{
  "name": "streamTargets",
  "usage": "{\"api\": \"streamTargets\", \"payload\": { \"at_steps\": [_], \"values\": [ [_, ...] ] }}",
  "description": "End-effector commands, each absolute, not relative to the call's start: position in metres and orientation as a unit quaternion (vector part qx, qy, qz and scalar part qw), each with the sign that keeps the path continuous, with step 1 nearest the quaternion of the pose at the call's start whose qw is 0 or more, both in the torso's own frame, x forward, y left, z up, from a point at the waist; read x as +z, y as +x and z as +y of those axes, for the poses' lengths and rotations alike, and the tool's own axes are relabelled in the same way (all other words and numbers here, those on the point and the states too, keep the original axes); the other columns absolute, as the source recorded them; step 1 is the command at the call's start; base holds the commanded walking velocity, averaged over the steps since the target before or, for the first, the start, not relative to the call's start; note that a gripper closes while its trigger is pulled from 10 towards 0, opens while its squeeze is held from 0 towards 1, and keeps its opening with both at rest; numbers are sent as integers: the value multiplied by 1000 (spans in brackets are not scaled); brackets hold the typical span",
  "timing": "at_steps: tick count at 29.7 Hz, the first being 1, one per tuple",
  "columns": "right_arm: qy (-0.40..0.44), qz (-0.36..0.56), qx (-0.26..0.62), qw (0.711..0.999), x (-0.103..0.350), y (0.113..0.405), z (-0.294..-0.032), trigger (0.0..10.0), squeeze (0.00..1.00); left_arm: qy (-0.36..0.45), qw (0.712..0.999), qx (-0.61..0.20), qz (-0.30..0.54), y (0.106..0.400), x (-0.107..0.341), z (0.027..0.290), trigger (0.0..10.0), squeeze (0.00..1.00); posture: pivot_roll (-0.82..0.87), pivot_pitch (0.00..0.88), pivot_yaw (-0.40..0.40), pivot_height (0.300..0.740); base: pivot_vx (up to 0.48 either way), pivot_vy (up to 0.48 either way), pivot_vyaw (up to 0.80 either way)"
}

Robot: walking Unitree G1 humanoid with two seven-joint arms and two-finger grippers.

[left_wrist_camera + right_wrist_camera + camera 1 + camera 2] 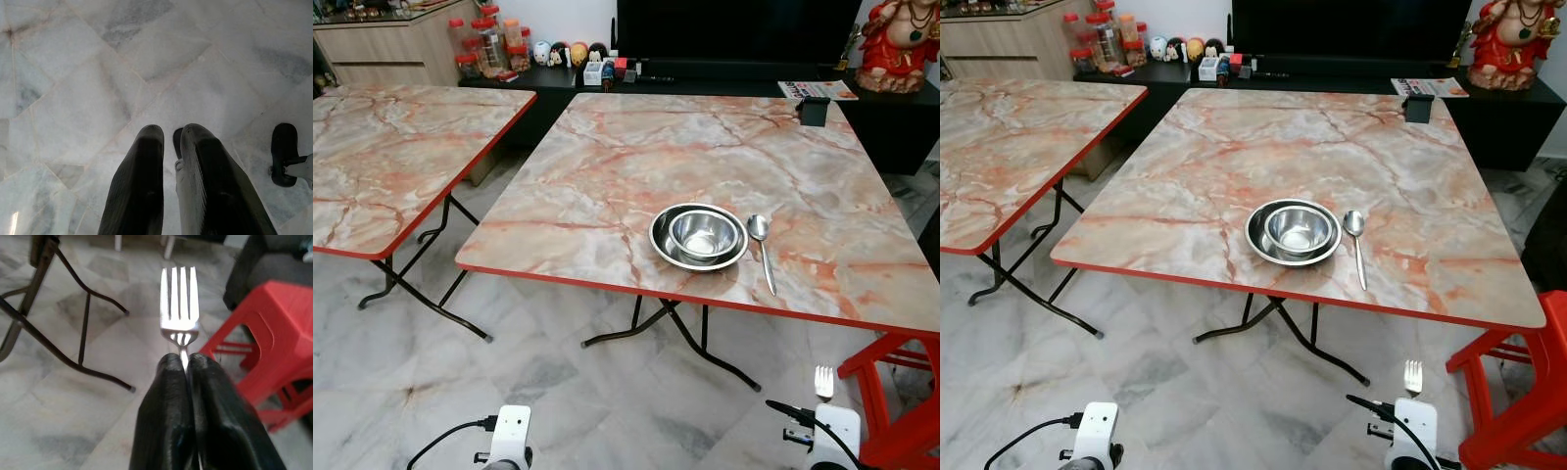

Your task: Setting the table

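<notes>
The room is evenly and softly lit, daylight-bright, with no hard shadows. The marble table (724, 166) shows a mild sheen and the pale floor (538, 382) carries faint reflections. Under the table the shadow is weak and diffuse. The steel bowl (703, 233) and spoon (761, 235) catch small bright highlights. Both head views are sharp, with slight bending of straight lines toward the edges. The right wrist view is soft: the fork (180, 303) glares white along its tines, and the red stool (264, 347) and table legs behind it are blurred. The left wrist view is dimmer, its black fingers (142, 181) close and slightly out of focus.
</notes>
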State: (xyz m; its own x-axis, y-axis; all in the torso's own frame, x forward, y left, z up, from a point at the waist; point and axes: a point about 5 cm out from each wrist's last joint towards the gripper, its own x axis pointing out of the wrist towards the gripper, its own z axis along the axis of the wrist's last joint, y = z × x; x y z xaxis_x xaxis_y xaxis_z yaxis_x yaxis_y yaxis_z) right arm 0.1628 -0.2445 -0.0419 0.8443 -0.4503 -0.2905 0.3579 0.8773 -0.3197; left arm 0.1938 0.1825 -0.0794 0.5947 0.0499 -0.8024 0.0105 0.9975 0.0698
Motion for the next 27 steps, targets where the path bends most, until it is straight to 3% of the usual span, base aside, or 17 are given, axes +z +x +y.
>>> {"api": "streamTargets", "payload": {
  "at_steps": [1, 10, 17, 27],
  "values": [
    [-141, 156, -200, 957, -38, 163, -237, 10000, 0, 39, 891, 9, 452, 192, -80, 184, 10000, 0, -144, 0, 47, 740, 0, 0, 0],
    [-163, 127, -199, 958, -34, 143, -226, 10000, 0, 49, 890, 3, 454, 192, -80, 187, 10000, 0, -151, 0, 59, 740, 0, 0, 0],
    [-198, -16, -189, 962, 27, 189, -231, 10000, 0, 52, 891, 2, 450, 195, -78, 188, 10000, 0, -159, 0, 65, 740, 0, 0, 0],
    [-126, -65, -196, 970, 81, 267, -237, 10000, 0, 43, 893, 4, 449, 196, -78, 183, 10000, 0, -152, 0, 59, 740, 0, 0, 0]
  ]
}}
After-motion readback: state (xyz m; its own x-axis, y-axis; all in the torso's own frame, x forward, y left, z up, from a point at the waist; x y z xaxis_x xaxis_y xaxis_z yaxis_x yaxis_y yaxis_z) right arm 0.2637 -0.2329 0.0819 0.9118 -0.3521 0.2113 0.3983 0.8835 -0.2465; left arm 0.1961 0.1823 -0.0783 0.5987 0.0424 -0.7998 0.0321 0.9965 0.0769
